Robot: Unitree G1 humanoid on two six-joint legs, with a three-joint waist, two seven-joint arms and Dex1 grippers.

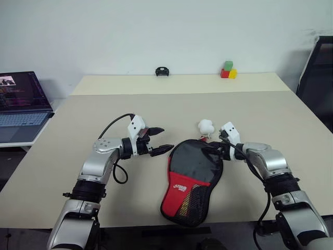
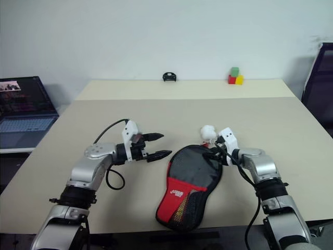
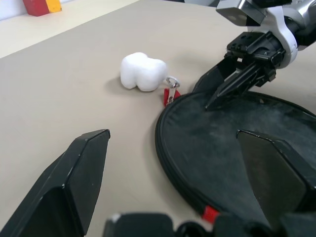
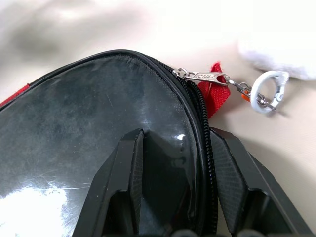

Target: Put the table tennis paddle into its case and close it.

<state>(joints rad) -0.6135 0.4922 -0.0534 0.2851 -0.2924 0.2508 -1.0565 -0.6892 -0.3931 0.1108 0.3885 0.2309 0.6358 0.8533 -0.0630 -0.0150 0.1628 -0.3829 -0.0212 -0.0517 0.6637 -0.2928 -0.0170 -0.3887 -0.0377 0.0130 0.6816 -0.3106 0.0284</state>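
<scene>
Right gripper [image 4: 170, 182] first: its 2 black fingers [image 4: 118, 187] are pinched on the zipper rim at the round end of the case [image 1: 193, 179], 1 finger lying on the glossy black panel, the other outside the zipper teeth. From the left wrist view the same gripper comes down onto the rim at a slant, fingertips on the black fabric.

Just past those fingers sits the metal zipper pull [image 4: 203, 76], sticking outward from the rim beside a small red tab [image 4: 215, 94]. There is lettering stamped on the pull, too small to read. A short chain and a white ring [image 4: 266, 91] link it to the white ball charm [image 1: 205, 126], which rests on the table touching nothing but its chain, just beyond the case's round end.

Left gripper [image 1: 158, 140] now: fingers spread wide and empty, hovering just beside the case's left edge, pointing toward it, apart from the fabric.

The case lies flat near the front edge of the beige table [image 1: 260, 112], round end away from the robot, narrow red mesh end toward it. A white logo [image 1: 180, 188] is printed on the red band; the letters cannot be made out. The paddle itself I cannot tell apart from the case.

Farther out: 3 blocks [image 1: 228, 70] in green, red and yellow at the far edge, a small black object [image 1: 162, 72] well to the left of them, and an open laptop [image 1: 23, 107] off to the left.
</scene>
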